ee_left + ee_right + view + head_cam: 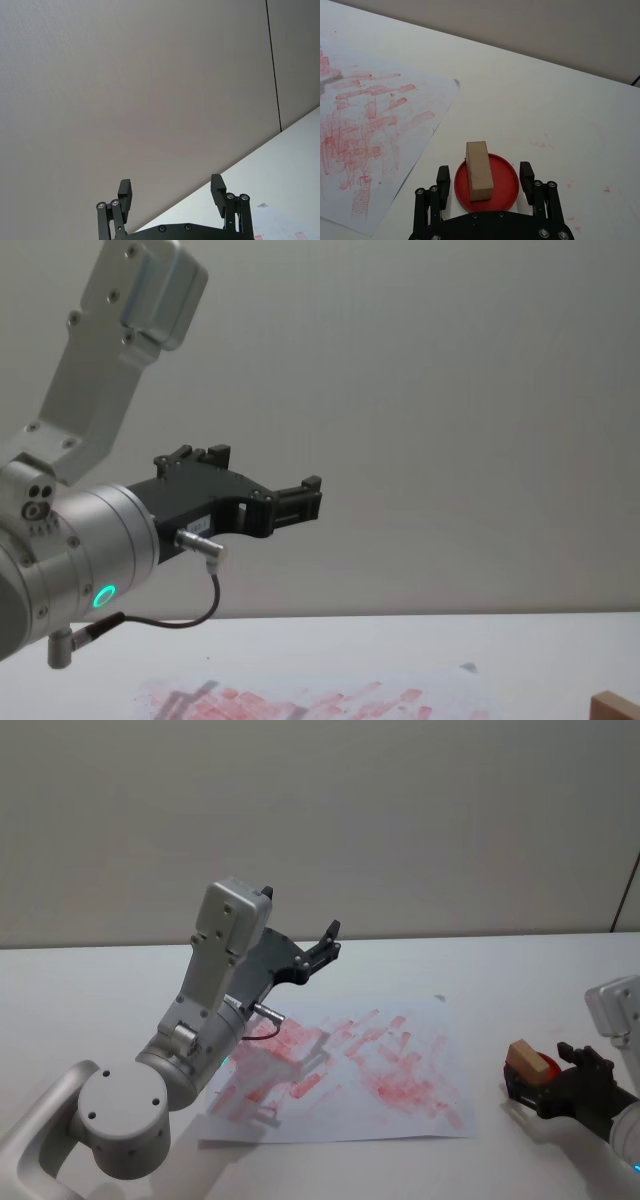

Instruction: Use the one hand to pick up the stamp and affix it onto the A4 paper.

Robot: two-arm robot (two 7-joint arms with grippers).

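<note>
Just beside the A4 paper [380,130]:
stamp [478,162] on red pad [506,182], flanked by right gripper's [485,172] parted jaws; left gripper's [171,192] also apart.

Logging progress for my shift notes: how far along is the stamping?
Done: the right gripper is at the stamp, which stands on the red pad. In hand: its open fingers flank it, not gripping. To do: grip, lift, press onto the A4 paper. Left gripper idles raised, open.

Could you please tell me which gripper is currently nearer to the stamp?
The right. The right gripper sits open on either side of the stamp on its red ink pad. The left gripper is raised, open, across the A4 paper from it, well away.
</note>
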